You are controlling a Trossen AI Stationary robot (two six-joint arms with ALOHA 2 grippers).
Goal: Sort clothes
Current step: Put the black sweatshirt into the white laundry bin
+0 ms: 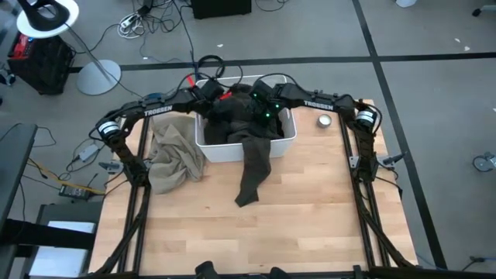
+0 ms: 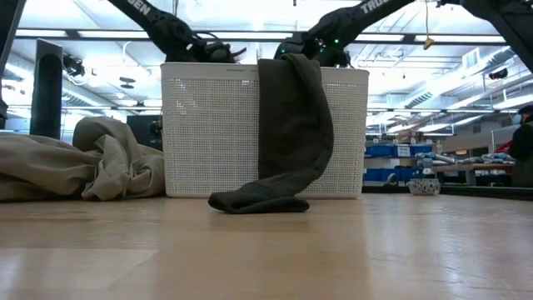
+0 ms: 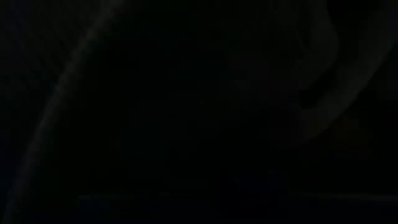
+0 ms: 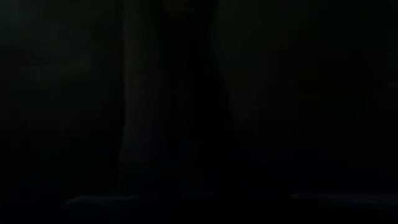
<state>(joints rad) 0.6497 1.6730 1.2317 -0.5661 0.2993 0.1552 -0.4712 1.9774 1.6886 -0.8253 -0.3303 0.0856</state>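
An olive green fabric garment (image 2: 287,133) hangs over the white perforated plastic bin (image 2: 208,125) onto the wooden table (image 2: 266,250); both arms reach inside, finger states indiscernible. Lifting high should clear the rim.

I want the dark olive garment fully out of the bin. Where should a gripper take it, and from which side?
Probably best at the fold where the dark olive garment crosses the white bin's front rim, coming straight down from above. There the cloth bunches into a narrow band, while its end lies flat on the table, harder to pinch.
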